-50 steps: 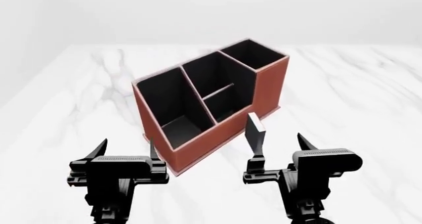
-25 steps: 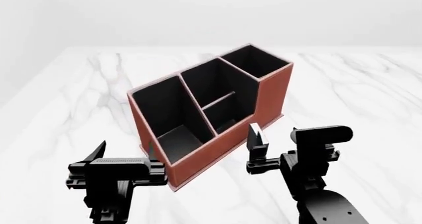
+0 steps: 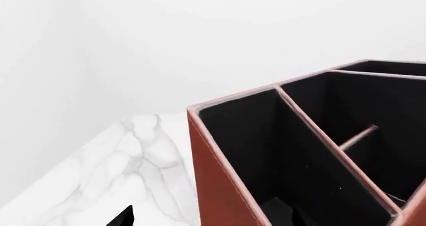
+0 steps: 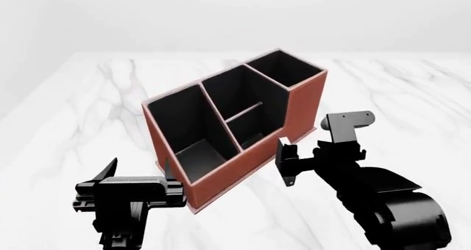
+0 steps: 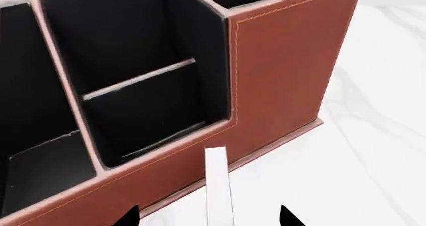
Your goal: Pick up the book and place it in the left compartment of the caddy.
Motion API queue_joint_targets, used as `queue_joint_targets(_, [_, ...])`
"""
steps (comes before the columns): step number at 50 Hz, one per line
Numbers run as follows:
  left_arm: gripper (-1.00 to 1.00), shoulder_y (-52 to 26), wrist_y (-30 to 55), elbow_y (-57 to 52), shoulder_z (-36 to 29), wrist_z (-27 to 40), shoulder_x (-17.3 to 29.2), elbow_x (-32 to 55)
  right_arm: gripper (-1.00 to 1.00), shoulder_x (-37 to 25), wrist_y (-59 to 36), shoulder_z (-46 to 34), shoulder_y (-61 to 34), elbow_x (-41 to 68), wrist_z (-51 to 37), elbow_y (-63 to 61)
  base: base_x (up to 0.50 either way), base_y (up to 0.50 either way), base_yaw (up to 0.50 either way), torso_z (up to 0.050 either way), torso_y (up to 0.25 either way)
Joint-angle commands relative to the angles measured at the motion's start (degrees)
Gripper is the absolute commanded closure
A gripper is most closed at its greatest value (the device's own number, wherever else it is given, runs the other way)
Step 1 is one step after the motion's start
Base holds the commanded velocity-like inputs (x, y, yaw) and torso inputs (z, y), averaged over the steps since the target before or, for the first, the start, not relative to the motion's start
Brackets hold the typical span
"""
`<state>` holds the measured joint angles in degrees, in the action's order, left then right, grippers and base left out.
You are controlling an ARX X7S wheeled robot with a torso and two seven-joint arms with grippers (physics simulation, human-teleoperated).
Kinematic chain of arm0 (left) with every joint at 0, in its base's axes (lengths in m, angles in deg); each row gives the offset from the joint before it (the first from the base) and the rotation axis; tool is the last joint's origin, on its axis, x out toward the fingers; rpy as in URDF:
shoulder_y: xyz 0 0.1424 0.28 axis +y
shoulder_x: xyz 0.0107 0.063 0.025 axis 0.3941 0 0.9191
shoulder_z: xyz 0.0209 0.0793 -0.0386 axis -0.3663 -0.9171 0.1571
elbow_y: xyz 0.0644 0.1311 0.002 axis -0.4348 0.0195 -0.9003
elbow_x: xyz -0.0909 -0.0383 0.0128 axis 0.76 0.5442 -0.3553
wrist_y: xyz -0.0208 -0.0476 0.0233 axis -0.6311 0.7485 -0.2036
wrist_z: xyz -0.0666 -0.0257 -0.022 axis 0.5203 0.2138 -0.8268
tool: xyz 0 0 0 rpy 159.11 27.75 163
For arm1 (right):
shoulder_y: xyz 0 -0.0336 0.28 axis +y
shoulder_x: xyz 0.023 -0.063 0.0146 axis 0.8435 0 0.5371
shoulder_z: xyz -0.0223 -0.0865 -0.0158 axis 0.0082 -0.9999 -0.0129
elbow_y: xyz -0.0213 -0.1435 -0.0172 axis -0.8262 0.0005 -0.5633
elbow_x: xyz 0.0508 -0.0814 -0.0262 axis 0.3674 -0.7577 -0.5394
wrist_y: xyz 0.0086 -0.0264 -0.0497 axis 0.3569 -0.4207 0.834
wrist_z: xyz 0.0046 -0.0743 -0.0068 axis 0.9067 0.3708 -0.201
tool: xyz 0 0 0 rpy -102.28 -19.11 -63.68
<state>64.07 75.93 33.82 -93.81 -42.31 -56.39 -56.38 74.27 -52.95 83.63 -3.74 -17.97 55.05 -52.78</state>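
The right gripper (image 4: 285, 163) is open around the book (image 5: 218, 186) (white page edge showing), just in front of the caddy (image 4: 220, 175). The left gripper's (image 4: 140, 170) 2 fingers stand apart, empty, near the caddy's front corner.

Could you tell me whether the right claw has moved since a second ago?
Yes. In the head view the right claw has turned and moved toward the caddy.

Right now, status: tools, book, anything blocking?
Right tool open around book, just outside caddy front wall. Left tool open, idle. Left compartment not yet reached.
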Motion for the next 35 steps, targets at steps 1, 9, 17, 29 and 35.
queue_joint_targets(1, [-1.0,0.3,-0.34,0.16,-0.26,0.47,0.32,0.35,-1.0,0.43,0.53,-1.28,-4.57,-0.73,0.73,8.82,0.0,0.0,0.0,0.0,0.0])
queue_joint_targets(9, [-1.0,0.38,-0.9,0.86,-0.49,0.71,0.43,0.61,-1.0,0.89,2.24,-3.54,-6.55,-2.23,0.91,13.93,0.0,0.0,0.0,0.0,0.0])
queue_joint_targets(17, [-1.0,0.53,-1.32,1.24,-0.66,0.97,0.56,0.91,-1.0,1.14,2.46,-4.83,-7.42,-2.84,0.81,16.26,0.0,0.0,0.0,0.0,0.0])
queue_joint_targets(29, [-1.0,0.57,-1.79,1.77,-1.14,1.39,0.77,1.12,-1.0,1.77,5.89,-8.82,-9.52,-4.85,2.62,25.63,0.0,0.0,0.0,0.0,0.0])
queue_joint_targets(35, [-1.0,0.47,-1.62,1.6,-1.21,1.6,0.99,1.3,-1.0,2.34,7.39,-10.39,-10.68,-5.81,3.09,29.97,0.0,0.0,0.0,0.0,0.0])
